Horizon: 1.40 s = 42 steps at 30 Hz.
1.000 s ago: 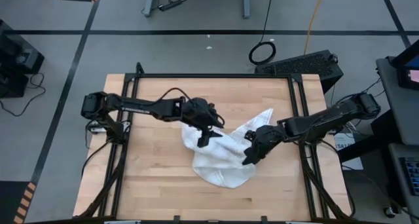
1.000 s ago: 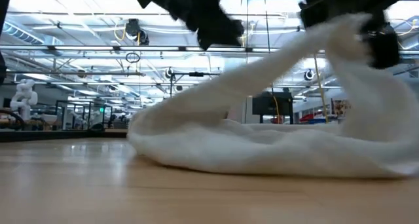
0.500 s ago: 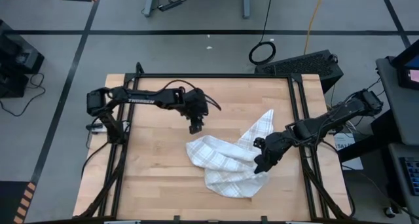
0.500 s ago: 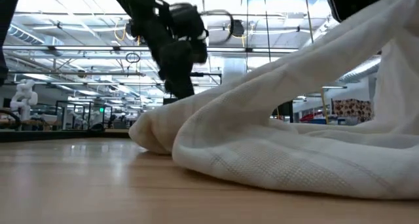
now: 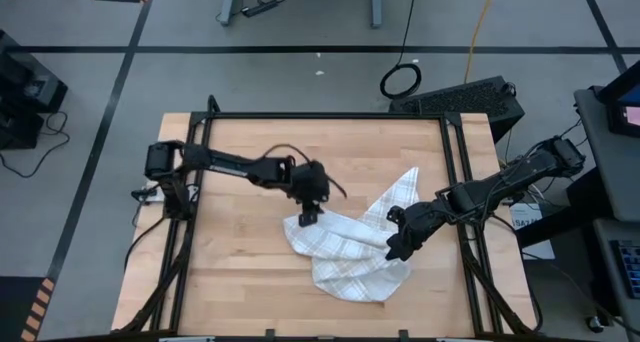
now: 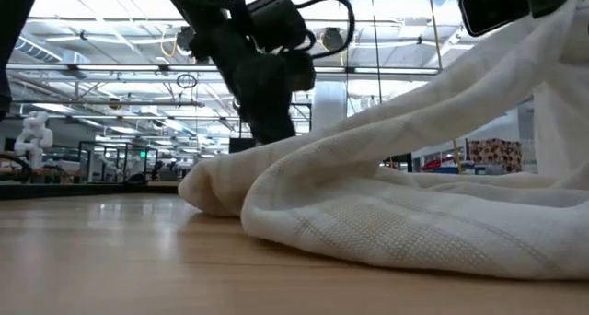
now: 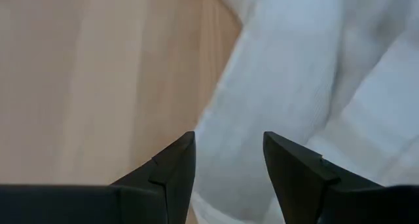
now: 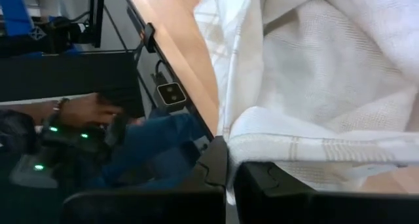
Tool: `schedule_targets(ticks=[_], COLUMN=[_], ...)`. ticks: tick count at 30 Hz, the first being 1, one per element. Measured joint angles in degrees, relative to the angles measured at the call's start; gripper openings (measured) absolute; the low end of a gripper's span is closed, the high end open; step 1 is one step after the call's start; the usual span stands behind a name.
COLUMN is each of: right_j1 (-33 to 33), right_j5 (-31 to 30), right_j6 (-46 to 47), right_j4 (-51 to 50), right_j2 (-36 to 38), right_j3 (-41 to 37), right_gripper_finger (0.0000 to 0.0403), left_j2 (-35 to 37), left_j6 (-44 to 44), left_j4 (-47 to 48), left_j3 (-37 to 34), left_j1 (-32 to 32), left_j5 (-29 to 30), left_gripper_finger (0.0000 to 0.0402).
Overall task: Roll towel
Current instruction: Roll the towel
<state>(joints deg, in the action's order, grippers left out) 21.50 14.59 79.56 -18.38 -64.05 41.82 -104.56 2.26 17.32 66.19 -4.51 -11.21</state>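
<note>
The white towel (image 5: 345, 254) with thin grey check lines lies crumpled on the wooden table (image 5: 230, 272), right of its middle. One corner (image 5: 408, 177) points toward the far right. My left gripper (image 5: 308, 214) is open and points down over the towel's far left edge (image 7: 222, 112), one finger on either side of it. I cannot tell whether it touches the cloth. My right gripper (image 5: 393, 250) is shut on the towel's right part. In the low view (image 6: 492, 6) it holds that part above the table. My right gripper pinches a bunched fold of the towel (image 8: 230, 160) between its two fingers, at the towel's right side. The cloth drapes over the fingers (image 8: 275, 185). From the hold the towel slopes down slack (image 6: 414, 94) to the part that lies on the table.
Black frame rails (image 5: 462, 182) run along the table's left and right sides. Bare wood lies at the table's left and near parts. A person's hand (image 8: 91, 109) shows beyond the table's edge in the right wrist view.
My left gripper has come down to the towel's far left edge. My right gripper has gone a little toward the near right with the towel. The towel is still held up at its right part.
</note>
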Motion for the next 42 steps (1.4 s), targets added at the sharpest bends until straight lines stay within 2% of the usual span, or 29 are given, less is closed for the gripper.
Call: schedule_targets(ticks=[2, 7, 10, 13, 15, 18, 21, 24, 27, 31, 35, 38, 40, 42], right_j1=[0.0, 0.0, 0.0, 0.02, 0.01, 0.0, 0.0, 0.0, -0.02, 0.0, 0.57, 1.42, 2.17, 3.05], right_j5=[-0.6, -1.27, -1.37, -2.58, -5.24, -10.09, -16.15, -23.38, -28.22, -29.33, -27.78, -25.3, -23.78, -22.2], right_j6=[-0.35, -0.74, -1.08, -1.03, -0.83, 0.47, 1.29, 1.9, 1.75, 2.6, 5.12, 7.32, 8.88, 10.41], right_j4=[-0.11, -0.12, -0.48, -0.78, -1.03, -0.85, -0.56, 0.21, 0.73, 0.73, 0.68, 0.55, 0.57, 0.57], right_j2=[-0.02, -0.02, -0.02, -0.02, -0.02, -0.02, -0.02, -0.02, -0.02, -0.02, -0.02, -0.02, -0.02, -0.02], right_j3=[0.01, 0.0, 0.0, 0.0, 0.0, 0.0, 0.0, 0.0, 0.0, 0.0, 0.0, 0.0, 0.0, 0.0], right_gripper_finger=[0.0, 0.0, 0.0, 0.0, 0.0, 0.0, 0.0, 0.0, 0.0, 0.0, 0.0, 0.0, 0.0, 0.0], left_j2=[-1.9, -6.32, -7.6, -7.62, -6.95, -4.68, 0.29, 5.8, 12.1, 21.13, 30.29, 34.32, 35.76, 36.02], left_j6=[-0.49, -2.74, -2.85, -4.27, -4.26, -4.73, -5.64, -4.67, 0.84, 15.35, 34.62, 49.48, 54.93, 55.78], left_j4=[-2.17, -0.48, -0.65, -0.6, 0.31, 6.55, 12.36, 20.27, 27.87, 38.36, 44.96, 50.43, 53.62, 54.93], left_j3=[0.0, 0.01, 0.24, 0.22, 0.44, 2.11, 4.2, 5.68, 6.66, 6.73, 6.74, 6.54, 5.6, 4.83], left_j1=[1.34, 3.02, 3.79, 4.33, 4.37, 3.36, 1.72, -0.07, -1.77, -2.23, 1.54, 6.03, 8.42, 9.56], left_j5=[2.21, 1.78, 2.94, 4.31, 6.29, 12.73, 20.3, 24.95, 28.42, 30.62, 30.8, 33.44, 34.84, 34.87], left_gripper_finger=[0.0185, 0.0172, 0.0125, 0.0043, 0.0014, 0.0007, 0.0005, 0.0003, 0.0002, 0.0002, 0.0001, 0.0001, 0.0001, 0.0009])
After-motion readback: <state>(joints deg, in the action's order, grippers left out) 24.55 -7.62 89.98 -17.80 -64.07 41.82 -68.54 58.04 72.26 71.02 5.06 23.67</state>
